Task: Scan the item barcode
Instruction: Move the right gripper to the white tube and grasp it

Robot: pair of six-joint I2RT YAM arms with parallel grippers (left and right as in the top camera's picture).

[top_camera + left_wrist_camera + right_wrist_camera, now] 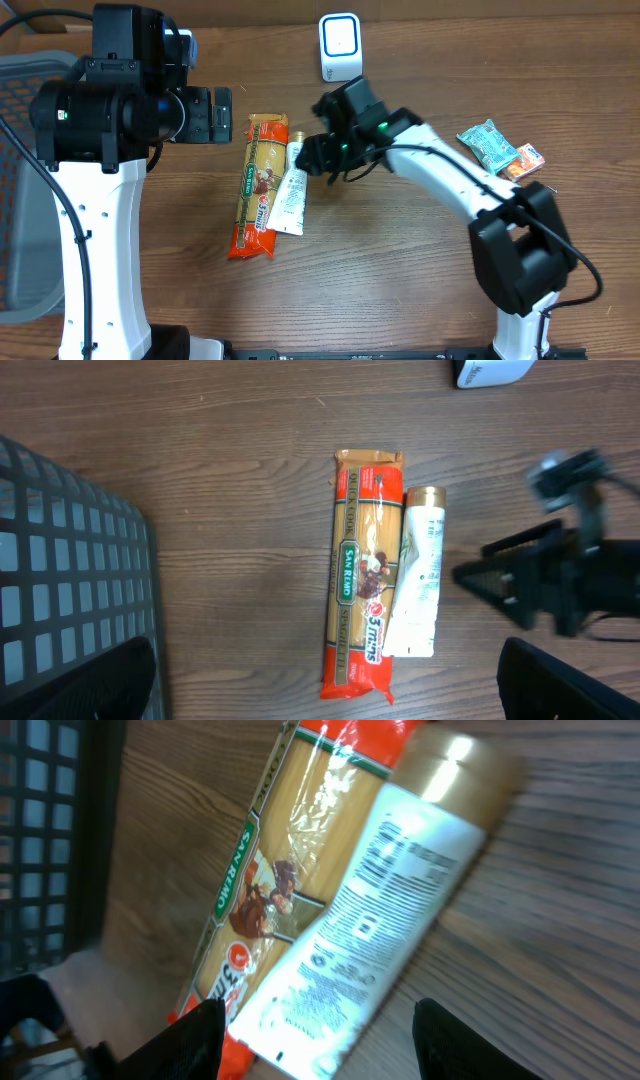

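- The wooden surface (380,290) carries everything; nothing more of the room shows.
- A grey mesh basket (25,180) sits well to the left of the pasta packet (258,185).
- The left gripper (216,115) hangs just up and left of the packet, fingers spread wide and empty.
- The right gripper (312,157) is just right of the packet's top end, fingers apart and grasping nothing.
- A white tube (291,190) with a gold cap lies touching the packet's right edge. It is not lifted, so the scan seems wholly ahead.
- The white scanner (340,47) stands up and right of the packet, well apart.
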